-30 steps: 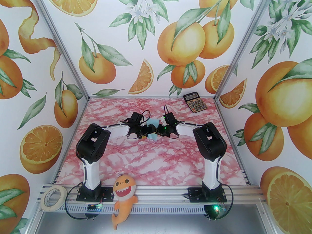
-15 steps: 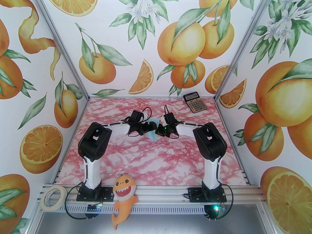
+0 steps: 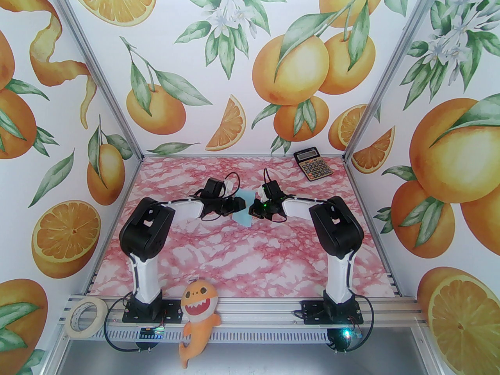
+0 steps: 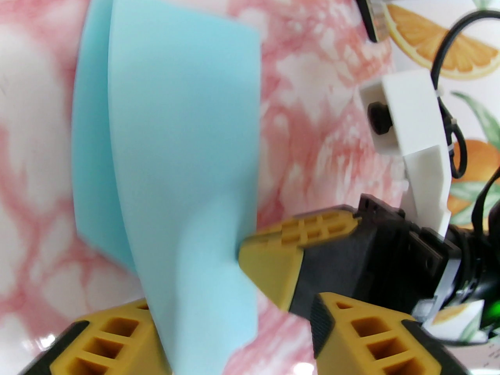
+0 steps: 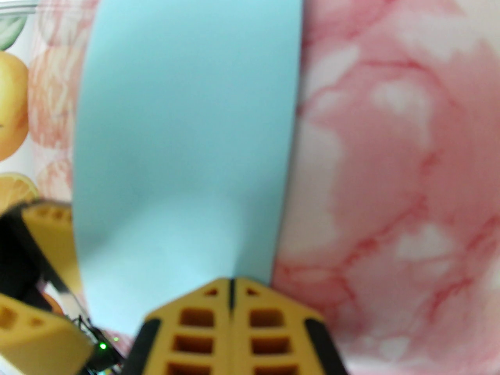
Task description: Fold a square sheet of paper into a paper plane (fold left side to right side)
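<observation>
One right claw [image 5: 230, 283], clamped shut, holds the thin pale-blue paper sheet [image 4: 183, 131]; the half-open left claw [image 4: 234, 307] straddling it should close squarely.

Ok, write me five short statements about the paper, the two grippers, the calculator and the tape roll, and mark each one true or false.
1. The right gripper is shut on an edge of the light-blue paper sheet. True.
2. The left gripper is clamped tight on the sheet. False: its jaws stand apart, with the sheet hanging between them.
3. The calculator lies at the far right corner of the table. True.
4. The sheet lies flat and unfolded. False: it is doubled over into two layers and bowed.
5. The masking tape roll sits beside the calculator. False: it lies at the near left edge, far from the calculator.
</observation>
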Controlling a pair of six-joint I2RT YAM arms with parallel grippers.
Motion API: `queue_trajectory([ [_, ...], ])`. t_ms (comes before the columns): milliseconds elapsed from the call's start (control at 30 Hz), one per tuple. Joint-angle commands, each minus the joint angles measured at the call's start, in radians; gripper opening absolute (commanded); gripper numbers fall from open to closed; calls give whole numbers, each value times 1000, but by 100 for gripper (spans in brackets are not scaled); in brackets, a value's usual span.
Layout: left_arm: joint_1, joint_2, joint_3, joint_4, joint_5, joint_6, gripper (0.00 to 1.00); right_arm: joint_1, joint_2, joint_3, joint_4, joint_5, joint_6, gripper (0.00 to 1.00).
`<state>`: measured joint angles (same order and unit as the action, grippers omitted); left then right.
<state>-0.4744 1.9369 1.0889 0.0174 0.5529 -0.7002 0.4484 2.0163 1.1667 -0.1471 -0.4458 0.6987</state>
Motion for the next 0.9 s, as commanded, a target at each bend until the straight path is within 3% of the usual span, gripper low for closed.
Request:
queue_trajectory([
  [0,-6,-76,-41,48,33,-13,42,5,35,-29,-68,39,5,0],
  [133,-14,-96,-61,77,41,-34,41,5,34,-32,-68,38,5,0],
  [600,-24,1,7,165,71,-92,55,5,18,-44,-66,38,2,0],
  [867,-29,28,23,187,70,-105,56,1,-3,-48,-50,30,6,0],
])
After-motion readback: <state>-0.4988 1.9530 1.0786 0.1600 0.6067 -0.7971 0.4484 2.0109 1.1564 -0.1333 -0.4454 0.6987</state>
